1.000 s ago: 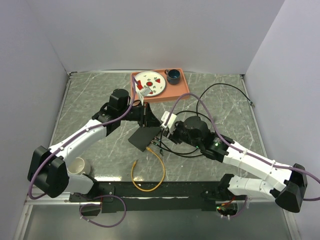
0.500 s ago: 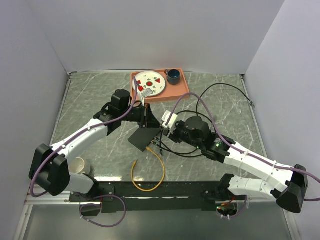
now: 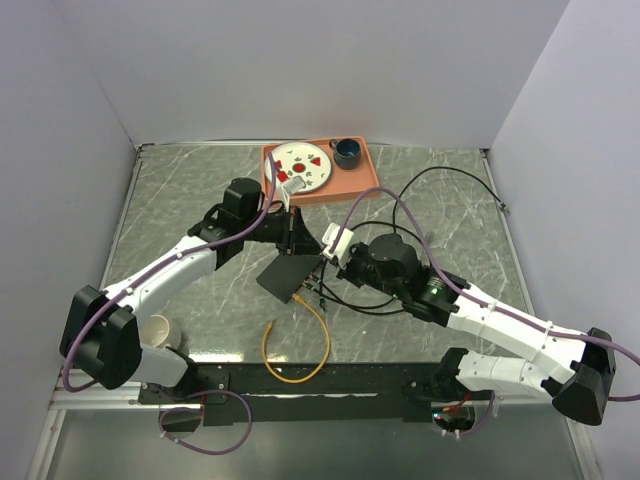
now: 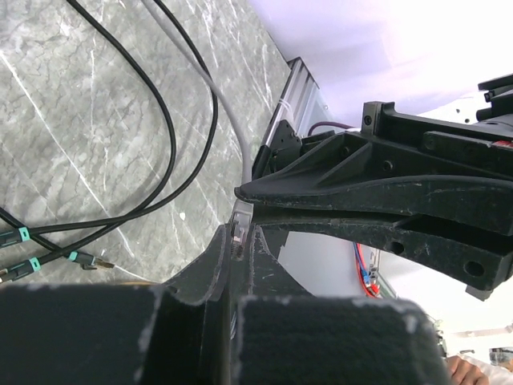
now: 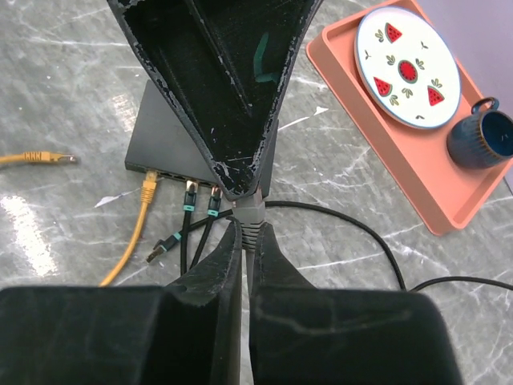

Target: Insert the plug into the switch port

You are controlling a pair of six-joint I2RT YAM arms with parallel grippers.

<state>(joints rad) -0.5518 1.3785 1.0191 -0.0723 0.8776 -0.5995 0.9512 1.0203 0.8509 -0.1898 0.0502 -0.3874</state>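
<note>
The flat black switch box (image 3: 290, 272) lies mid-table, also in the right wrist view (image 5: 172, 128). Its row of ports (image 5: 172, 175) faces my right gripper. A yellow plug (image 5: 148, 191) and two black plugs with teal bands (image 5: 190, 199) sit in ports. My right gripper (image 5: 248, 228) is shut on a grey plug (image 5: 251, 215) in the air, well above the box; its tip is hidden behind my left finger (image 5: 232, 96). My left gripper (image 3: 291, 240) is shut on the plug's clear tip, seen in the left wrist view (image 4: 240, 234).
An orange tray (image 3: 362, 186) at the back holds a watermelon plate (image 3: 303, 165) and a dark mug (image 3: 348, 152). A yellow cable (image 3: 300, 345) loops in front of the box. Black cables (image 3: 440, 180) trail right. A white cup (image 3: 158, 330) stands near the left base. A loose teal-banded plug (image 5: 160, 245) lies beside the ports.
My right gripper has closed on the grey plug. The left arm has shifted a little; the box stays put.
</note>
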